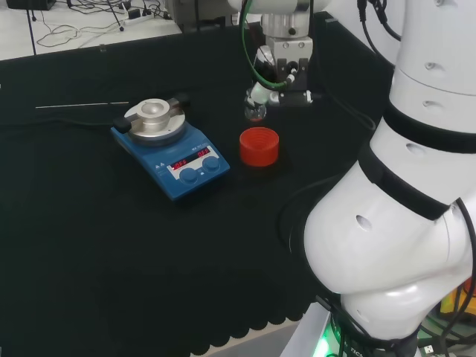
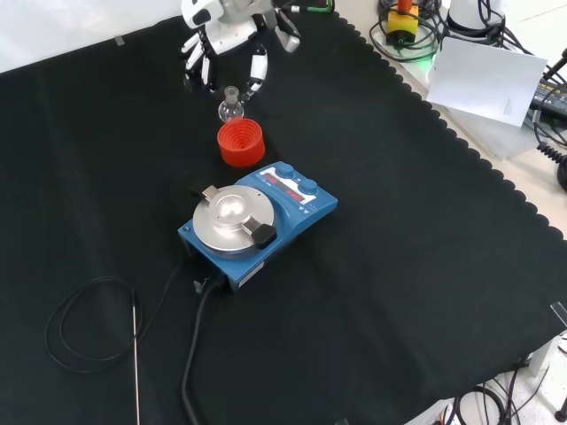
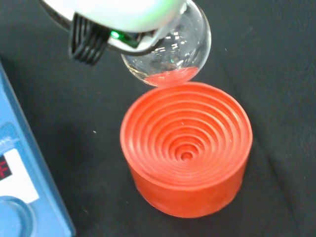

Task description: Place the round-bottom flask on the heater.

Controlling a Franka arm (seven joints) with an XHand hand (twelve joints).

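Front view: the hand [image 2: 232, 35] hangs above the tabletop [image 2: 425, 266] with its fingers curled down around the neck of the flask [image 2: 231, 106]. The flask hangs below the palm, neck up and bulb down, so its long axis is upright. The bulb sits just above the far rim of the red stand [image 2: 241, 143]; the wrist view shows it clear of the stand's ribbed hollow, and I cannot tell for sure whether it touches the rim. The flask holds a little red liquid, the red in the glass lying in the bottom of the bulb.

The heater [image 2: 257, 221] lies beyond the stand from the hand, toward the camera in the front view and to the left in the head view. Its round metal plate [image 2: 232, 219] is bare. The coming move, I judge, carries the flask up over the stand and across to that plate, keeping the neck upright.
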